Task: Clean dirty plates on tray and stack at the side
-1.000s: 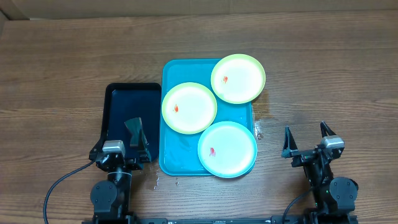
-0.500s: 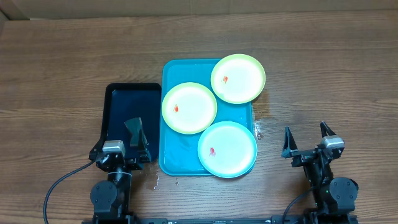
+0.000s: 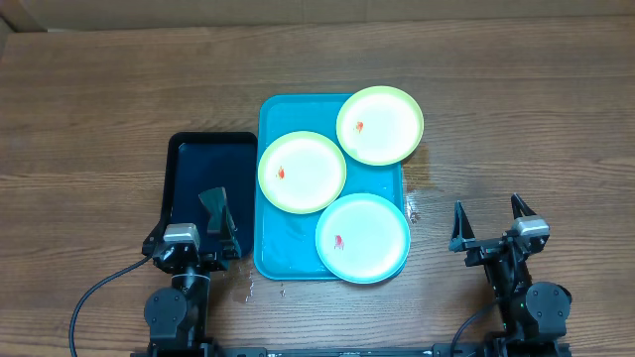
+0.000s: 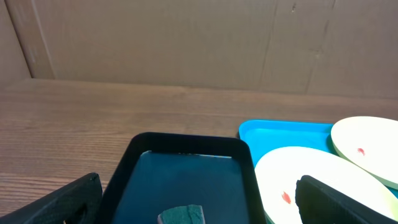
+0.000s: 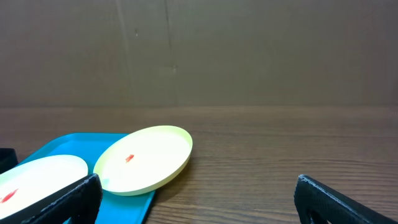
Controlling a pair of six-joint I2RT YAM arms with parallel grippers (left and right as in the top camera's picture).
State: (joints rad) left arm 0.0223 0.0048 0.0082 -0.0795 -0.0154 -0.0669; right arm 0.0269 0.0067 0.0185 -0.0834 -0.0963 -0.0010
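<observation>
The turquoise tray point(image 3: 275, 248) lies mid-table with three plates on it, each with a small red smear. One green-rimmed plate point(image 3: 380, 125) overhangs the tray's far right corner. Another green-rimmed plate point(image 3: 302, 172) sits at centre left, and the blue-rimmed plate point(image 3: 362, 238) is nearest. My left gripper point(image 3: 189, 226) rests open over the near end of the black tray, a green sponge point(image 4: 181, 215) lying in the tray below its fingers, untouched. My right gripper point(image 3: 488, 220) is held open above bare wood right of the tray. The right wrist view shows the far green plate point(image 5: 146, 162).
A smaller black tray point(image 3: 198, 164) lies against the turquoise tray's left side. Small wet spots point(image 3: 412, 208) mark the wood by the tray's right edge. A cardboard wall point(image 4: 186, 43) stands behind the table. Bare wood stretches right of the plates point(image 5: 280, 155).
</observation>
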